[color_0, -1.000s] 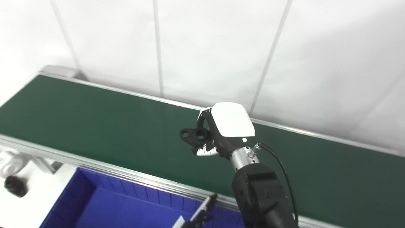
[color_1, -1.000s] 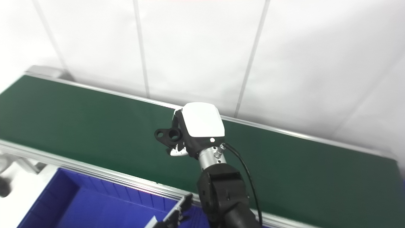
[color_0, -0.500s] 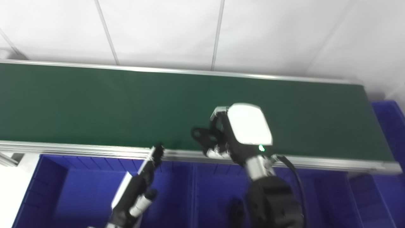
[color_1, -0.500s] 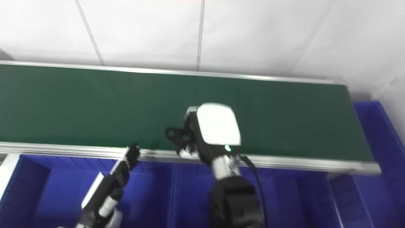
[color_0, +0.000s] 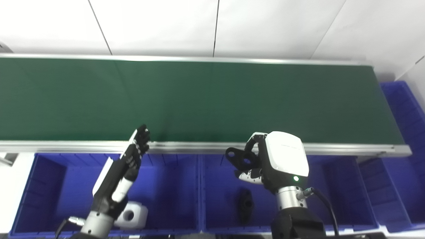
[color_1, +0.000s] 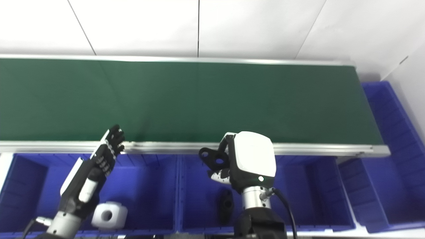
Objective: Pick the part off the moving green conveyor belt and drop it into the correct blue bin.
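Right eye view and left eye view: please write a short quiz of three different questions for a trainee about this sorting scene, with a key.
1. True or false: the right hand holds the black plastic bracket part with round holes above the middle blue plastic bin.
2. Which object lies in the left blue plastic bin? A: white block with a round hole; B: black part; C: nothing.
3. Fill in: the left hand is ___, holding nothing.

Key: 1 true; 2 A; 3 open.

Black part [color_0: 239, 158], blue bins [color_0: 172, 186] (green belt [color_0: 199, 99] behind).
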You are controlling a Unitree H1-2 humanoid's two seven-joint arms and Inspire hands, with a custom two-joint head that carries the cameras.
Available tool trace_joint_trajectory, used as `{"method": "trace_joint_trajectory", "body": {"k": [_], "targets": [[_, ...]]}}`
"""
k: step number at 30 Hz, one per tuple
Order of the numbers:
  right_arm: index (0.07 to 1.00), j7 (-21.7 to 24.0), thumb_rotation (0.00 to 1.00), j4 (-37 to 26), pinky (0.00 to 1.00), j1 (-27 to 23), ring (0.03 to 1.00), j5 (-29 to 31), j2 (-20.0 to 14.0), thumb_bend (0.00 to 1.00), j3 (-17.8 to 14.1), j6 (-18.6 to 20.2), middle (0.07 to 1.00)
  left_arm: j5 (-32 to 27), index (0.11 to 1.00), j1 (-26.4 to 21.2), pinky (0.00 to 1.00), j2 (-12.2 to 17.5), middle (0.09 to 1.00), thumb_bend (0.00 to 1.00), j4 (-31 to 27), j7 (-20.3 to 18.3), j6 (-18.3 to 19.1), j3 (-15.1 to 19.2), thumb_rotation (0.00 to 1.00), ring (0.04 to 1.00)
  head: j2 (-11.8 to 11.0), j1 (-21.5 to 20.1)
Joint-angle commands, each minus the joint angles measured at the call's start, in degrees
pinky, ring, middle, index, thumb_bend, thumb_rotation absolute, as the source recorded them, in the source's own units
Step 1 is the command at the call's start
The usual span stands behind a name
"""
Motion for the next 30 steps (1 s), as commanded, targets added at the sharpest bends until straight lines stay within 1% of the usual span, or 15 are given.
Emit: {"method": "trace_joint_trajectory", "body": {"k": [1,2,5,6,7,8,9,10,12,15,19,24,25,28,30], "targets": [[0.490,-1.51,0.12,2.55,0.14,2.67,0.213,0.27,1.83,0.51,1.25,-1.46,0.325,-0.87,1.000,-0.37,1.00,-0.17,1.000,0.87,-1.86,-0.67,-0.24,-0.01,0.87,1.000,-0.06,0.42],[0.490,-1.41,0.12,3.32,0.14,2.75,0.216,0.36,1.66,0.51,0.78,-1.27,0.329,-0.71,1.000,-0.34,1.00,-0.27,1.000,0.87,-1.80,-0.71,-0.36,-0.07,0.88,1.000,-0.09,0.78],[0.492,-1.17,0.14,5.41,0.21,2.89,0.310,0.80,1.50,0.51,-0.61,-0.46,0.424,0.69,1.000,-0.17,1.00,-0.53,1.000,0.86,-1.38,-0.58,-1.46,-0.42,0.88,1.000,-0.22,1.68],[0.589,-0.68,0.28,5.84,0.29,2.89,0.395,0.12,1.47,0.66,-0.93,-0.32,0.510,0.96,1.000,-0.05,1.00,-0.68,1.000,0.86,-1.29,-0.49,-1.67,-0.53,0.88,1.000,-0.27,2.22],[0.659,-0.32,0.39,6.05,0.35,2.90,0.455,-0.43,1.47,0.76,-1.12,-0.30,0.579,1.09,1.000,0.03,1.00,-0.78,1.000,0.86,-1.25,-0.44,-1.74,-0.59,0.88,1.000,-0.27,2.22],[0.683,1.50,0.43,6.13,0.37,2.90,0.476,-2.48,1.73,0.79,-1.31,-0.31,0.603,1.52,1.000,0.17,1.00,-0.83,1.000,0.86,-1.30,-0.36,-1.84,-0.67,0.88,1.000,-0.40,2.63],[0.726,2.80,0.52,6.14,0.47,2.93,0.569,-3.89,1.91,0.87,-1.47,-0.37,0.671,1.88,1.000,0.29,1.00,-0.91,1.000,0.87,-1.32,-0.31,-1.93,-0.74,0.88,1.000,-0.51,3.00],[0.748,3.71,0.57,6.21,0.53,3.05,0.617,-4.69,1.99,0.90,-1.70,-0.40,0.706,2.12,1.000,0.49,1.00,-1.07,1.000,0.87,-1.48,-0.24,-1.73,-0.83,0.88,1.000,-0.89,3.81],[0.802,4.44,0.70,6.16,0.74,3.37,0.752,-5.13,2.03,0.98,-2.05,-0.58,0.798,2.13,1.000,0.77,1.00,-1.30,1.000,0.88,-1.47,-0.26,-1.68,-0.94,0.88,1.000,-1.29,4.55],[0.835,4.77,0.78,5.91,0.82,3.82,0.816,-5.07,2.03,1.00,-2.40,-0.94,0.849,2.14,1.000,1.06,1.00,-1.49,1.000,0.88,-0.99,-0.50,-2.33,-1.03,0.87,1.000,-1.73,5.53],[0.856,3.44,0.88,5.76,0.84,4.02,0.832,-3.28,1.36,1.00,-2.33,-1.65,0.865,3.77,1.000,1.62,1.00,-1.59,1.000,0.89,-0.25,-0.37,-3.63,-1.36,0.89,1.000,-2.57,7.22],[0.853,1.36,0.95,6.13,0.80,4.30,0.805,-0.39,0.38,1.00,-2.23,-2.02,0.845,4.77,1.000,2.26,0.99,-1.84,1.000,0.90,0.14,-0.30,-4.49,-1.77,0.89,1.000,-3.49,8.91],[0.852,-1.48,0.96,6.42,0.80,4.52,0.802,2.34,0.00,1.00,-2.22,-2.64,0.843,5.33,1.000,2.42,0.99,-1.81,1.000,0.90,0.22,-0.24,-4.52,-1.98,0.89,1.000,-4.38,10.27],[0.809,-9.13,0.95,6.65,0.67,5.45,0.716,11.76,-0.47,0.98,-2.17,-4.87,0.778,6.27,1.000,2.78,0.98,-1.90,1.000,0.91,0.71,-0.07,-5.15,-2.38,0.89,1.000,-5.23,11.96],[0.796,-13.11,0.96,5.33,0.56,6.59,0.647,20.97,0.26,0.87,-1.77,-7.24,0.723,6.60,1.000,2.97,0.97,-2.10,1.000,0.89,1.57,0.11,-6.55,-2.58,0.89,1.000,-6.09,13.59]]}}
